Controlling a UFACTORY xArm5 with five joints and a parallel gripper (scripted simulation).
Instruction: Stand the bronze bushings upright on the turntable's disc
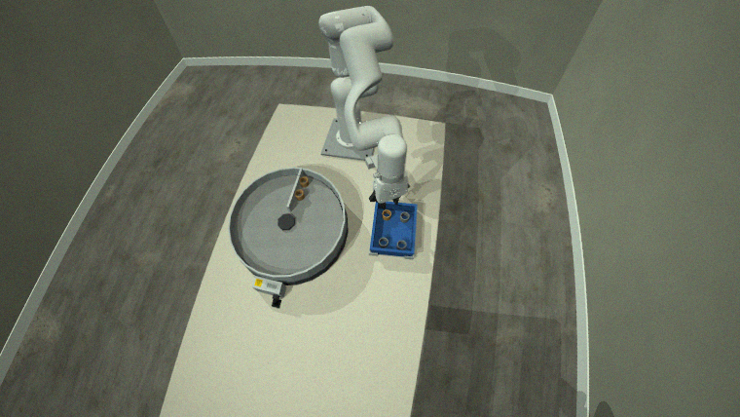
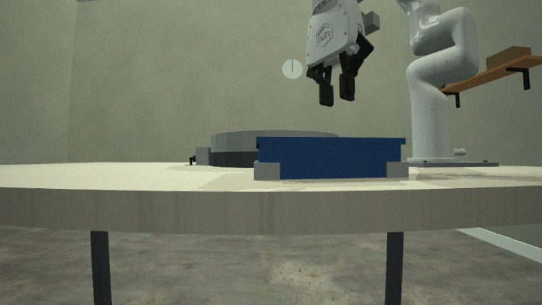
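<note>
The blue crate sits right of the turntable and also shows in the side view. One bronze bushing stands in the crate's far left corner. Three steel bushings fill the other corners. Two bronze bushings stand upright on the grey disc, right of a thin radial bar, clear of the dark hub. My gripper hangs well above the crate's far end, fingers partly open with nothing between them. It is just behind the crate's bronze bushing in the top view.
A raised rim rings the turntable. A small labelled box sits at its front edge. The robot base stands behind the crate. A wooden shelf is mounted on the right wall.
</note>
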